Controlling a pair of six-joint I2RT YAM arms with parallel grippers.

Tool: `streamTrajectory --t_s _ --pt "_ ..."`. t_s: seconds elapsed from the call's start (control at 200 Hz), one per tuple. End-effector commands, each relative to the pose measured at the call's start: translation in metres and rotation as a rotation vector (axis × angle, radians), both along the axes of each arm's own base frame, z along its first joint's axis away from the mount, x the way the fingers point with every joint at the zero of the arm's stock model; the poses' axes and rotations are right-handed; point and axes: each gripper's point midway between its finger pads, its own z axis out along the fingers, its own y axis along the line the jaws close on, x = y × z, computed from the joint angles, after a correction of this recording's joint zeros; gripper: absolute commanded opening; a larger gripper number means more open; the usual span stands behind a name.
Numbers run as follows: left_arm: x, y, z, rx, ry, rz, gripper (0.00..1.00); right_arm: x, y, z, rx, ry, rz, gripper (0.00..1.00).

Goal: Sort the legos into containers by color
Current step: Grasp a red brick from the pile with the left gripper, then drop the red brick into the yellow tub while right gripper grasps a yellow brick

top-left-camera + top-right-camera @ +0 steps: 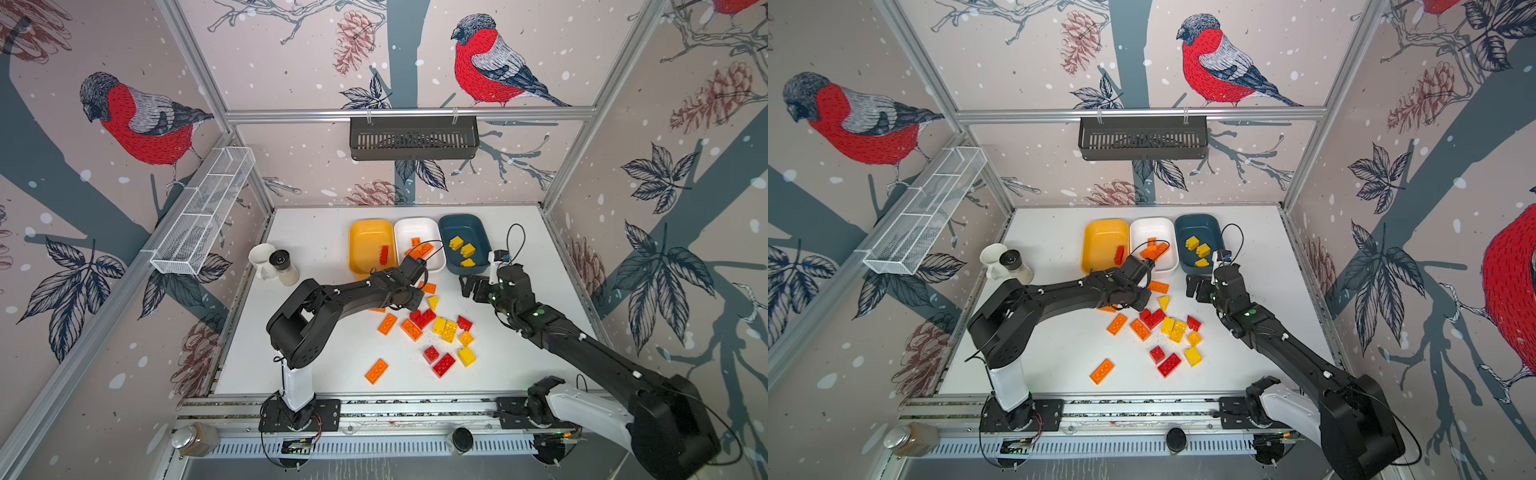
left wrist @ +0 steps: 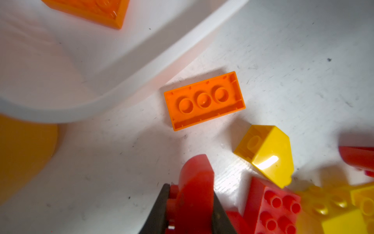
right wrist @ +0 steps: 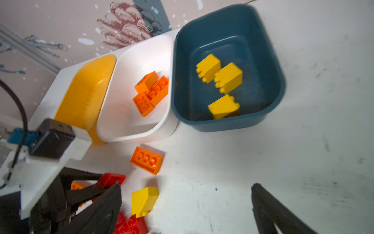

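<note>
Bright, even light (wrist views blurred near edges).

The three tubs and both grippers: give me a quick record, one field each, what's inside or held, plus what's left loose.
yellow tub: one red brick
white tub: orange bricks
blue tub: three yellow bricks
left gripper: shut on a red piece
right gripper: open, empty, beside the blue tub
table: loose bricks, red, orange and yellow

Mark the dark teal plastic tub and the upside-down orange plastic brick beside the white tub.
Dark teal plastic tub (image 3: 222,125): right wrist view, outer wall.
Upside-down orange plastic brick (image 2: 204,100): left wrist view, hollow underside.
</note>
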Motion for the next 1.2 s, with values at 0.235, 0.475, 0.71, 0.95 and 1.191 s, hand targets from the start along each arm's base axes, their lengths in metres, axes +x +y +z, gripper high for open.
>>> streamTrajectory --t_s 0.235,0.475,0.71,0.95,1.191 --pt "0.04 0.061 0.076 -0.249 -0.189 0.3 0.19 0.001 0.058 -0.033 -0.182 0.07 0.115 1.0" --pt "0.082 0.123 0.094 -0.294 -0.222 0.522 0.19 -0.006 0.093 -0.059 -0.313 0.118 0.208 1.0" --pt "0.117 0.151 0.078 -0.268 -0.103 0.643 0.32 -0.006 0.106 -0.08 -0.374 0.187 0.187 0.9" --pt "0.124 0.133 0.075 -0.285 -0.045 0.569 0.69 -0.008 0.109 -0.099 -0.391 0.255 0.19 0.79" --pt "0.115 0.129 0.074 -0.318 -0.017 0.556 0.79 -0.012 0.097 -0.113 -0.424 0.292 0.148 0.65"
